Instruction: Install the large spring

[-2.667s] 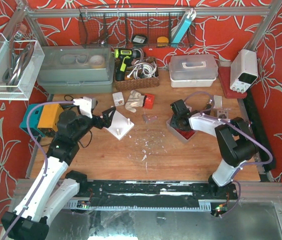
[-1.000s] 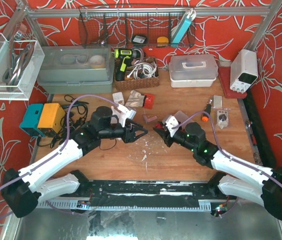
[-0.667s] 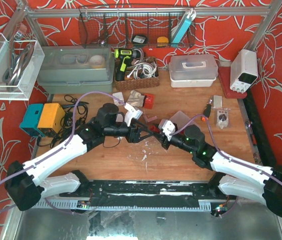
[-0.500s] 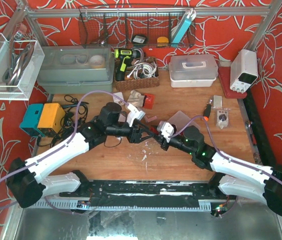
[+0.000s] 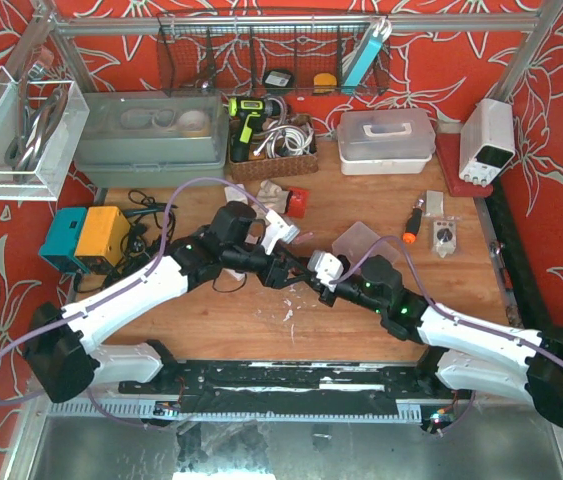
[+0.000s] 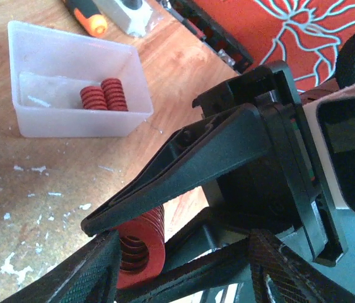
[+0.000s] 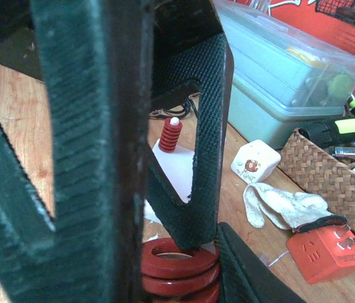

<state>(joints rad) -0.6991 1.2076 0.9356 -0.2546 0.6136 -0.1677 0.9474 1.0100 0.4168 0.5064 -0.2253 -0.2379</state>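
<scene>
The large spring point(image 7: 180, 273), red and thick-coiled, is pinched between the smooth black fingers of my right gripper point(image 7: 177, 281), which is shut on it. In the left wrist view the same large spring point(image 6: 140, 245) shows under the right gripper's upper finger. My left gripper point(image 6: 183, 265) is open and straddles those fingers and the spring. One of its textured fingers point(image 7: 210, 145) rests on the spring's top coil. The two grippers meet mid-table, the left gripper point(image 5: 289, 268) against the right gripper point(image 5: 318, 277). Behind stands a white base point(image 7: 186, 170) with a small red spring point(image 7: 170, 134) on its peg.
A clear box point(image 6: 38, 120) holds two more red springs point(image 6: 104, 96); the same clear box point(image 5: 359, 240) sits behind the grippers. An orange-handled screwdriver point(image 5: 412, 222), a white cube point(image 7: 255, 161), a glove point(image 7: 284, 203), a red plug block point(image 7: 325, 247) and a wicker basket point(image 7: 338, 170) lie further back.
The two grippers have closed in on each other at mid-table. My left gripper slid right over the right gripper's fingers and the spring, its jaws narrower. The right stayed shut.
</scene>
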